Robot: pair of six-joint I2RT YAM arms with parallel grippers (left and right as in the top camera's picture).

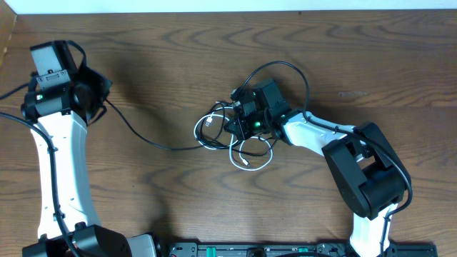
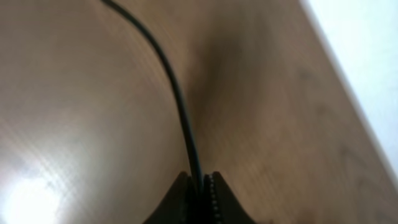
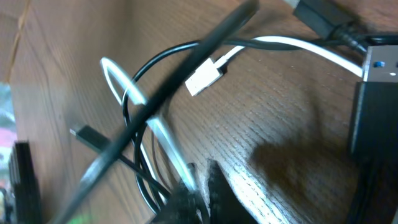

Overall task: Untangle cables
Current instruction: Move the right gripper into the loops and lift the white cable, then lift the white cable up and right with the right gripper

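Note:
The black cable [image 1: 143, 135] runs slack from my left gripper [image 1: 105, 96] at the upper left across the table to a tangle [image 1: 218, 128] at the centre. In the left wrist view my gripper [image 2: 199, 185] is shut on this black cable [image 2: 180, 106]. The white cable [image 1: 251, 163] loops through the tangle and out toward the front. My right gripper [image 1: 234, 121] is down on the tangle. The right wrist view has the gripper [image 3: 202, 173] shut, with the white cable [image 3: 158, 127] running in between its fingers. Black loops [image 3: 163, 53] and a white plug [image 3: 204, 78] lie beside it.
A thicker dark cord [image 1: 303, 82] arcs over the right arm's wrist, and a blurred dark cord [image 3: 168, 93] crosses close to the right wrist camera. A small black plug [image 3: 87, 135] lies left of the loops. The table's far edge [image 1: 228, 8] is at the top.

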